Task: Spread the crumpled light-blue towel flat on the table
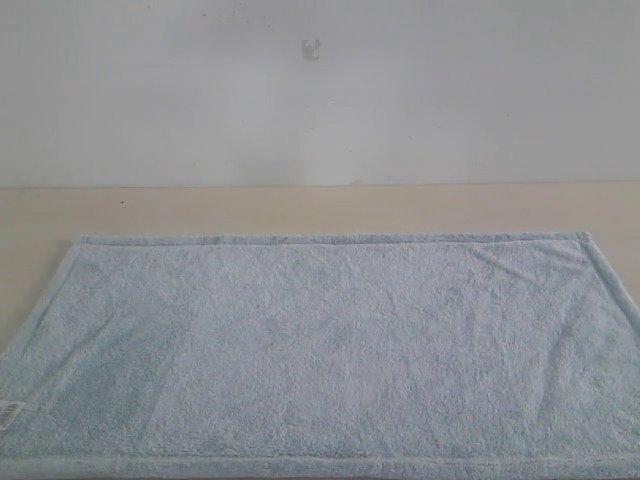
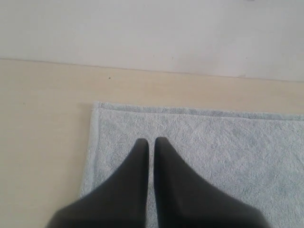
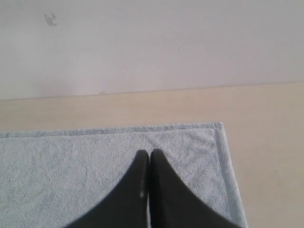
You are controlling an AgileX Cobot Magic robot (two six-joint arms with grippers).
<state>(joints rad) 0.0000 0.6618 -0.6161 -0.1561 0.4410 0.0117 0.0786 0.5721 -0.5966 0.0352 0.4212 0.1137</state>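
Light-blue terry towel (image 1: 330, 350): flat on pale beige worktop (image 1: 300, 205).
Left gripper (image 2: 151, 141): pinched closed, empty.
Right gripper (image 3: 148, 152): pinched closed, empty.

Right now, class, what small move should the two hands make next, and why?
Probably lift both hands straight up and away. The towel already lies flat on the table, its far hem straight and no folds showing. The left hand and right hand are shut, facing its far corners, pinching no cloth that I can see.
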